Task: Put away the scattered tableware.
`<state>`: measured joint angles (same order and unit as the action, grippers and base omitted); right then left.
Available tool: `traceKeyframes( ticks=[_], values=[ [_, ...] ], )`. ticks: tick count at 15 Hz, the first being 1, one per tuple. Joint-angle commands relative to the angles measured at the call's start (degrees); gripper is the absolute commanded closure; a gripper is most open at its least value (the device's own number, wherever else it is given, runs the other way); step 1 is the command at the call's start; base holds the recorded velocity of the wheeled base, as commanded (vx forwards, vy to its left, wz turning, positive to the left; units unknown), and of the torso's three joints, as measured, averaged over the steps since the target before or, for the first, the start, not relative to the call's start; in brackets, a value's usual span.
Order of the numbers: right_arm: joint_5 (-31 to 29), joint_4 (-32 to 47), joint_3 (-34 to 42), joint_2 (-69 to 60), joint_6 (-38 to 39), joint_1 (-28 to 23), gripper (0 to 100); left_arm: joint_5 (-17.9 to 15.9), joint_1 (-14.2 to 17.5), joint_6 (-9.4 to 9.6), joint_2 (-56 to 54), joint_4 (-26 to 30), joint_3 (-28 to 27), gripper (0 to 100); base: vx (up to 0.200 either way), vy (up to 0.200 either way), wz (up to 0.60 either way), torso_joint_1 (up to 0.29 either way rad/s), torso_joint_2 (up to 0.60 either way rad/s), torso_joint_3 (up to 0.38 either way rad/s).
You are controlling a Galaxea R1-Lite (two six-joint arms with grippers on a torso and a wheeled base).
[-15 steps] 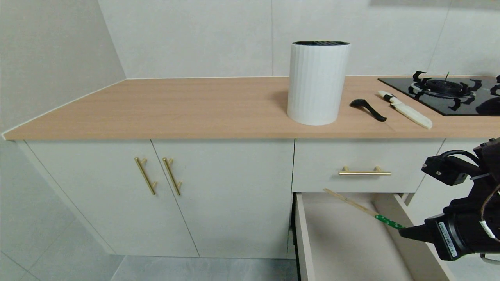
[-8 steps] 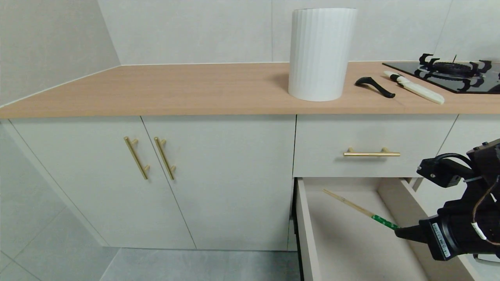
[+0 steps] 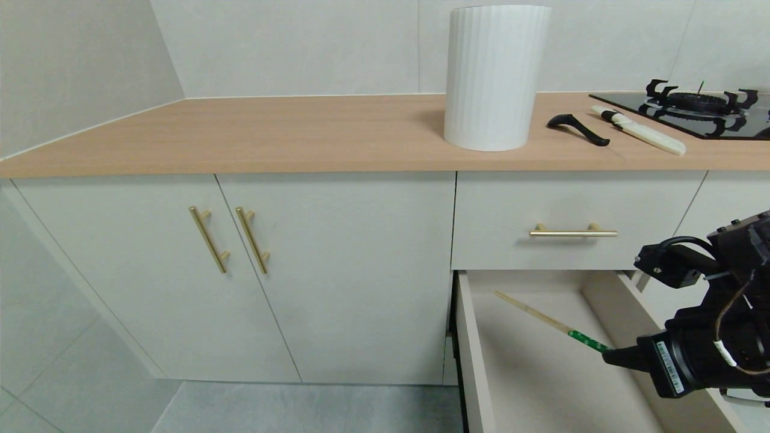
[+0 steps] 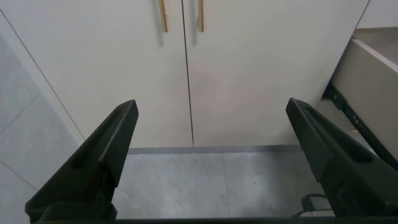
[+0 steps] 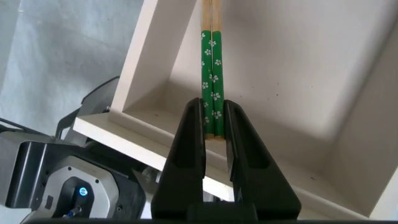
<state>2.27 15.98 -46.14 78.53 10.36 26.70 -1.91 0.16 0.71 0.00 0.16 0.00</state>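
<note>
My right gripper (image 3: 609,355) is shut on the green, flower-printed end of a pair of wooden chopsticks (image 3: 550,323), holding them over the open lower drawer (image 3: 466,337); their tips point toward the drawer's back left. In the right wrist view the chopsticks (image 5: 211,74) sit pinched between the black fingers (image 5: 191,146) above the drawer floor (image 5: 298,68). On the counter lie a black spoon (image 3: 576,128) and a white knife (image 3: 640,130) with a black band. My left gripper (image 4: 211,162) is open, low in front of the cabinet doors.
A tall white ribbed holder (image 3: 494,77) stands on the wooden counter (image 3: 271,132). A black gas hob (image 3: 692,105) sits at the far right. The upper drawer (image 3: 571,216) with a brass handle is closed. Two cabinet doors (image 3: 228,270) with brass handles are on the left.
The head view has dropped, so the counter and cabinets sit higher in the picture. My right gripper with the chopsticks has shifted slightly left over the drawer.
</note>
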Motion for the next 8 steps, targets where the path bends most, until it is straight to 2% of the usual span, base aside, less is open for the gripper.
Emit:
traceKeyframes(
  ticks=[1, 4, 8],
  values=[
    [-0.5, -1.7, 0.8, 3.9, 0.0, 0.0, 100, 0.0, 0.0, 0.00, 0.1, 0.0, 0.0, 0, 0.000, 0.000, 0.00, 0.000, 0.00, 0.000],
    [-6.7, -5.9, 0.8, 12.7, 0.9, 0.0, 100, 0.0, 0.0, 0.00, 0.1, 0.0, 0.0, 0, 0.000, 0.000, 0.00, 0.000, 0.00, 0.000],
    [-8.0, -15.5, 1.2, 24.3, 5.5, -0.3, 100, 0.0, 0.0, 0.00, 0.1, 0.0, 0.0, 0, 0.000, 0.000, 0.00, 0.000, 0.00, 0.000]
  ],
)
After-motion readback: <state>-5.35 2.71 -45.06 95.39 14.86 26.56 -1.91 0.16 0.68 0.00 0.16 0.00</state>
